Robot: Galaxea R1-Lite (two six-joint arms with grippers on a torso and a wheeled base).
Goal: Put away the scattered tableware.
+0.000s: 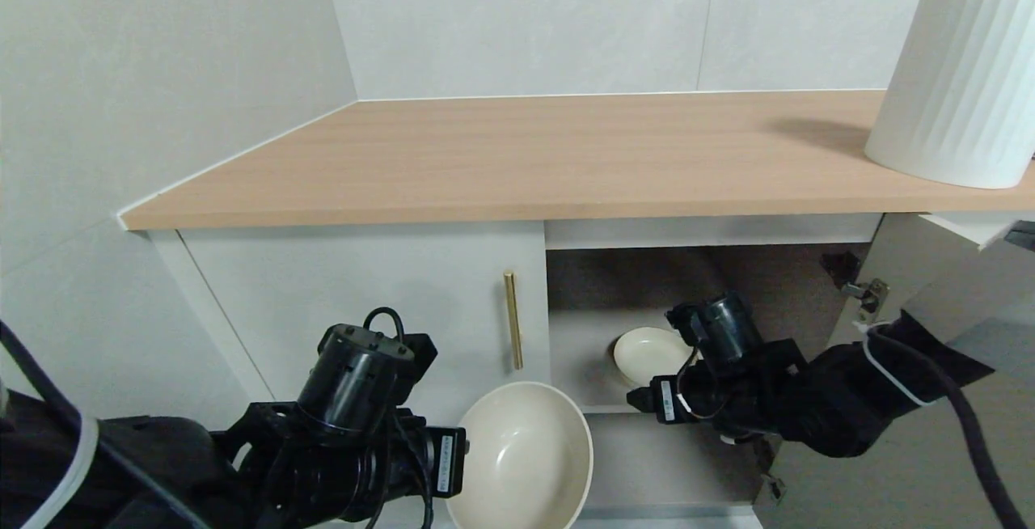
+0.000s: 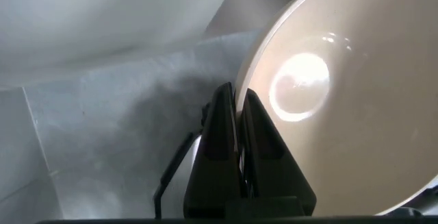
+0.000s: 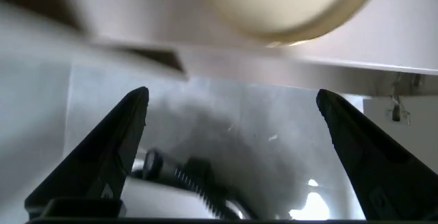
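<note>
Bowl [image 1: 525, 456]: large, cream, looks like glazed ceramic. Judged rigid, fairly heavy, slick, and apt to chip if knocked on the cabinet [image 1: 364, 294] edge. Best hold is a rim pinch, one finger inside and one outside. It prob. pivots about the pinch pt, so go slow.

L gripper [image 2: 236, 97]: closed tight on the bowl rim, wall clamped betw. both fingers. Bowl hangs tilted, cavity up, in front of the cabinet, below the closed door's handle [image 1: 511, 319]. L arm low, wrist pointing toward the open compartment.

R gripper [image 3: 231, 94]: spread wide, nothing held. It sits at the open compartment, near the small dish [image 1: 647, 353] on the shelf [image 1: 578, 343], not touching it.
</note>
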